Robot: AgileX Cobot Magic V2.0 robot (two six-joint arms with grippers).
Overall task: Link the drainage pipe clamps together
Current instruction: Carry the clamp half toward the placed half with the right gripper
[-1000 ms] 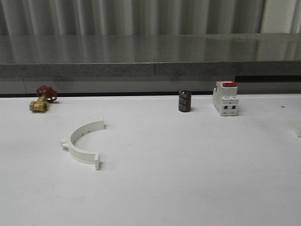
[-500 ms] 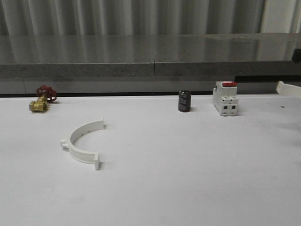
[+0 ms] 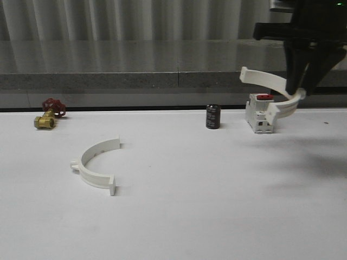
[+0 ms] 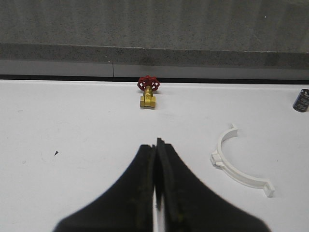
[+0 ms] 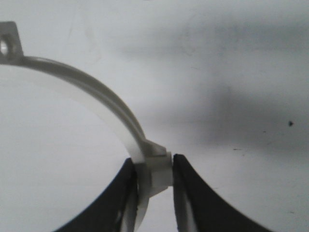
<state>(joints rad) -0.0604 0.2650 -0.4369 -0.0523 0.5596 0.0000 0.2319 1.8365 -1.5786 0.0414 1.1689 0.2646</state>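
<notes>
One white half-ring drainage pipe clamp lies flat on the white table at the left, also seen in the left wrist view. The second clamp hangs in the air at the upper right, above the breaker, with my right gripper shut on its middle boss. In the right wrist view the black fingers pinch that boss and the arc curves away to a flange tab. My left gripper is shut with nothing in it, hovering over bare table short of the lying clamp.
A brass valve with a red handwheel sits at the far left by the back edge. A black cylinder and a white breaker with a red top stand at the back right. A grey ledge runs behind the table.
My right arm has come into the front view from the right, carrying the second clamp up and leftward over the breaker. The lying clamp has not moved.
</notes>
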